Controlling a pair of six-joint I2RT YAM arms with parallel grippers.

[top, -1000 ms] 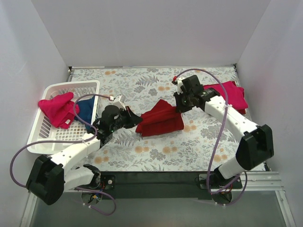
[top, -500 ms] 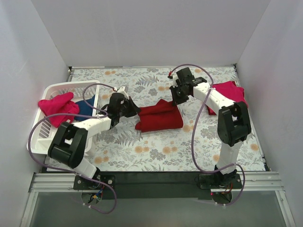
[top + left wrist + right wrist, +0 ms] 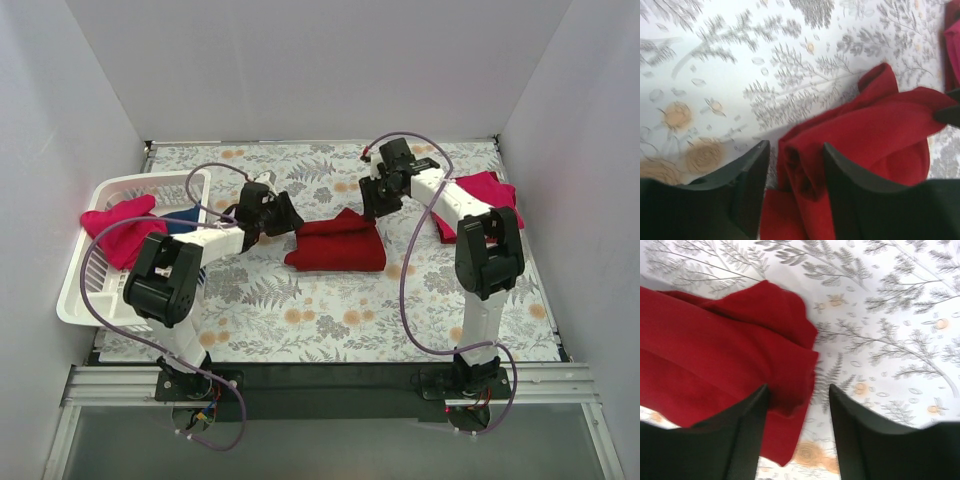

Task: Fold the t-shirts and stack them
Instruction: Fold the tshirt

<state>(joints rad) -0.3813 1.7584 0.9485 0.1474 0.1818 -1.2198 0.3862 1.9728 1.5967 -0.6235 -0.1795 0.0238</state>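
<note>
White walls close in a worktop (image 3: 300,320) covered with a fern-and-flower print. A white basket (image 3: 75,300) sits at its left edge, holding a pinkish-red shirt (image 3: 115,225) that drapes over the rim. A navy shirt (image 3: 180,221) lies beside it, mostly hidden. A second pinkish-red shirt (image 3: 490,190) lies at the right edge, partly under the right arm.

The dark red shirt (image 3: 340,245) lies folded in a rough rectangle near the middle of the worktop, a little toward the far edge, with a loose peak at its far side.

The left gripper (image 3: 283,215) is low at the shirt's left end. In the left wrist view its jaws stand partly apart, straddling a rolled fold of the dark red shirt (image 3: 875,140). A thin gap shows between the cloth and one finger (image 3: 747,185), so nothing is pinched.

The right gripper (image 3: 372,205) is at the shirt's far right corner. In the right wrist view its jaws are also partly apart above the worktop. The shirt's edge (image 3: 715,350) reaches in between them without being clamped.
</note>
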